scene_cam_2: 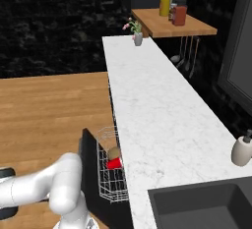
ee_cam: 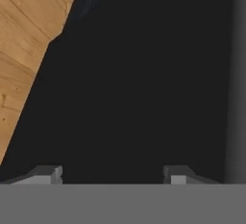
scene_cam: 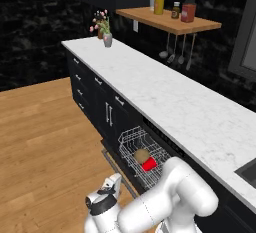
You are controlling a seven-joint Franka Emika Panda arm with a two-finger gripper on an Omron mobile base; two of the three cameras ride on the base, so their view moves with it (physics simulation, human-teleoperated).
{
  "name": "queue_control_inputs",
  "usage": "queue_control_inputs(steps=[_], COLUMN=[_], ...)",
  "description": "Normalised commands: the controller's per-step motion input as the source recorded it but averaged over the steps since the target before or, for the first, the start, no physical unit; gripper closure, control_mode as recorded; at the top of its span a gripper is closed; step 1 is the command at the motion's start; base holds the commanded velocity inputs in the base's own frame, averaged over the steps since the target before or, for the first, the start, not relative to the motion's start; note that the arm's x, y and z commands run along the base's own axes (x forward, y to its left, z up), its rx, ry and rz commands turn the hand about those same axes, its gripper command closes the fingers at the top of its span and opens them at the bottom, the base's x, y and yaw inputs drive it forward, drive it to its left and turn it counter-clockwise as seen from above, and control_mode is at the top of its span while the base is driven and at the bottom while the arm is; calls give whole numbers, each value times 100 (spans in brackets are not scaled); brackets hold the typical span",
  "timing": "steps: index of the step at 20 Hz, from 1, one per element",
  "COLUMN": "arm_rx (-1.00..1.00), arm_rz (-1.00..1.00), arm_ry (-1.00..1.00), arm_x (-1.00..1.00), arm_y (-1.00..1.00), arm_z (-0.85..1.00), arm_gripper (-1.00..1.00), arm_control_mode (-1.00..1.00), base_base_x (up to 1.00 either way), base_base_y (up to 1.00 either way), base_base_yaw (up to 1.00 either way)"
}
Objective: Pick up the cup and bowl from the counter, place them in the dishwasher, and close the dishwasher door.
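The red cup [scene_cam: 149, 164] [scene_cam_2: 114, 163] and the tan bowl [scene_cam: 141, 155] [scene_cam_2: 114, 153] lie side by side in the white wire rack [scene_cam: 131, 139] [scene_cam_2: 106, 184] of the dishwasher, under the white marble counter [scene_cam: 165, 97] [scene_cam_2: 147, 110]. The black dishwasher door [scene_cam_2: 88, 174] [ee_cam: 134, 83] stands tilted, part-way raised in front of the rack. My gripper [scene_cam: 117, 179] [ee_cam: 113, 175] is low on the door's outer side, very close to the black panel. Its fingertips [ee_cam: 48, 174] stand wide apart with nothing between them. Whether they touch the panel I cannot tell.
Wooden floor [scene_cam: 45, 142] [ee_cam: 24, 35] spreads left of the cabinets. A flower vase [scene_cam: 106, 34] [scene_cam_2: 137, 36] stands at the counter's far end, below a wooden shelf [scene_cam: 170, 19] with bottles. A dark sink [scene_cam_2: 206, 206] and a beige soap dispenser [scene_cam_2: 241, 150] sit at the near end.
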Motion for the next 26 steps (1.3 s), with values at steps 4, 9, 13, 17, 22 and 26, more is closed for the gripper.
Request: queue_control_inputs(steps=[4, 9, 13, 17, 22, 26], arm_rx=[-12, -14, -12, -10, -9, -7], arm_rz=[0, 0, 0, 0, 0, 0], arm_ry=[-3, -6, -4, -2, -8, -12], arm_x=[100, 93, 98, 100, 85, 83], arm_y=[-100, -100, -100, -100, -100, -100], arm_z=[-94, -60, -70, -81, -91, -100], arm_gripper=[-100, -100, -100, -100, -100, -100], arm_control_mode=[-100, -100, -100, -100, -100, -100], base_base_x=[0, 0, 0, 0, 0, 0], base_base_y=[0, 0, 0, 0, 0, 0], base_base_yaw=[0, 0, 0, 0, 0, 0])
